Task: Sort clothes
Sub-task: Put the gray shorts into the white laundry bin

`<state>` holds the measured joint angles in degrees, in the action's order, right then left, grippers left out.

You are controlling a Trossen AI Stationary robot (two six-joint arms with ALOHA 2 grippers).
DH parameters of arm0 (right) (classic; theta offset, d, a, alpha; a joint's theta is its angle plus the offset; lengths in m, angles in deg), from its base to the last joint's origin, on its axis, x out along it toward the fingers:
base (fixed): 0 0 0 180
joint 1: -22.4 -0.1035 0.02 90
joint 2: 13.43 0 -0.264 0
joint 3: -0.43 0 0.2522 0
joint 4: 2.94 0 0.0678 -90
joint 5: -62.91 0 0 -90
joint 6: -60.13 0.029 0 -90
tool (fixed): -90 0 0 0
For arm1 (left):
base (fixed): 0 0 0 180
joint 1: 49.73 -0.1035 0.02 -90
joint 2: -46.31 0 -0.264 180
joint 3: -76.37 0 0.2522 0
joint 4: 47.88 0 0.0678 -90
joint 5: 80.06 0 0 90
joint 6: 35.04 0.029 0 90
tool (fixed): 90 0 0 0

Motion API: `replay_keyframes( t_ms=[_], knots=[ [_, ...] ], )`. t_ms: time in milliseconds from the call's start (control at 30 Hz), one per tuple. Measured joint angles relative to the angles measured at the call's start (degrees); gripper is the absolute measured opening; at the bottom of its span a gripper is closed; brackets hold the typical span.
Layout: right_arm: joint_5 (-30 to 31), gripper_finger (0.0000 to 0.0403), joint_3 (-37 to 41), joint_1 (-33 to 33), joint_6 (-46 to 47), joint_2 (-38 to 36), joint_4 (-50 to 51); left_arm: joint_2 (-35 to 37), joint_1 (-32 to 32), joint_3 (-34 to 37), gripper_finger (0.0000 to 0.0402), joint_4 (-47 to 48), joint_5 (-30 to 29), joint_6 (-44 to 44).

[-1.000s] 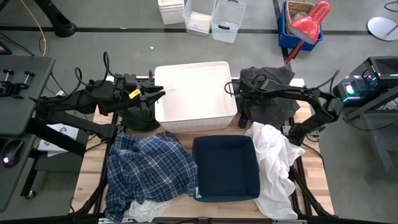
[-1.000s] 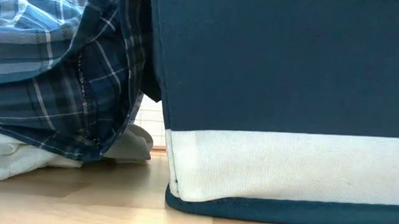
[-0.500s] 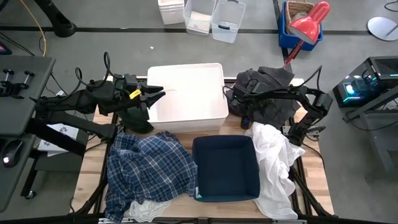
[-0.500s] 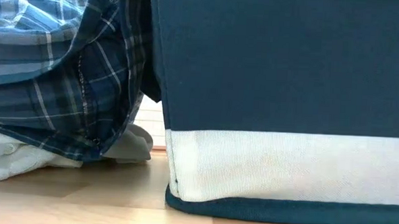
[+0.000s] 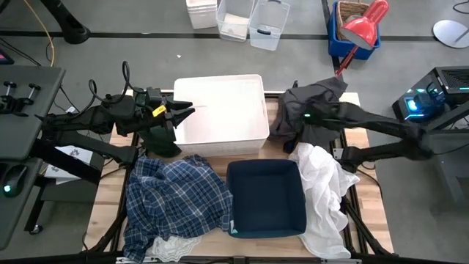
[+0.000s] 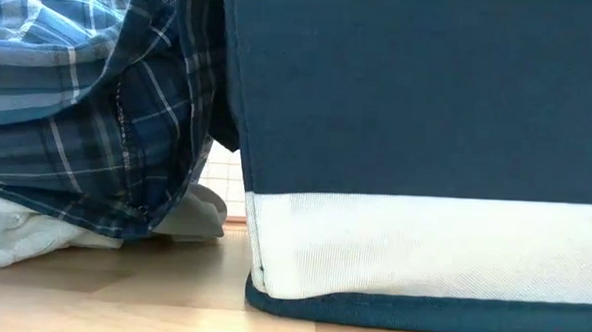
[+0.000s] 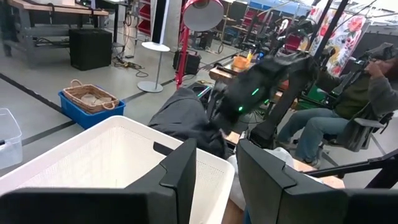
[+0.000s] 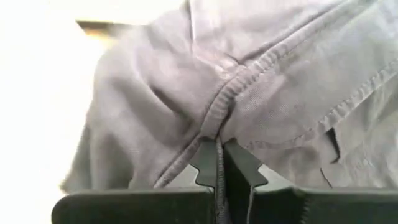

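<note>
Right fingers pinch dark grey garment, seemingly beside white bin

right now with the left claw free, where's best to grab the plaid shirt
Probably the raised bunched folds near the middle of the plaid shirt, coming straight down from above. It lies spread on the table, so a fold offers more to pinch than its flat edges.

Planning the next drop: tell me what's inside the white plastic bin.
Nothing shows inside the white plastic bin; its visible floor is bare white. The left gripper overhangs its left edge, hiding a little there. The dark grey garment, pinched by the right gripper, hangs just outside its right wall.
</note>
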<state>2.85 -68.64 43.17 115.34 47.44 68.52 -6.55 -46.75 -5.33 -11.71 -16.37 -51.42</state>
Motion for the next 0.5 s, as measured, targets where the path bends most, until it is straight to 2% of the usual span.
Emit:
replay_keyframes(
  t_ms=[100,267,400,500],
  knots=[
    [0.06,0.0002,0.00,-2.98,-3.27,-8.60,-9.31,0.00,0.00,0.00,0.0106,0.00,-0.02,0.02],
    [-0.20,0.0001,-0.05,-7.32,-16.31,-17.72,-38.81,0.00,0.00,0.00,0.0106,0.00,-0.02,0.02],
    [-2.76,0.0001,-0.11,-8.94,-26.69,-17.60,-61.52,0.00,0.00,0.00,0.0106,0.00,-0.04,0.02],
    [-8.01,0.0001,-0.15,-8.83,-30.25,-13.94,-77.39,0.00,0.00,0.00,0.0106,0.00,-0.04,0.04]
  ],
)
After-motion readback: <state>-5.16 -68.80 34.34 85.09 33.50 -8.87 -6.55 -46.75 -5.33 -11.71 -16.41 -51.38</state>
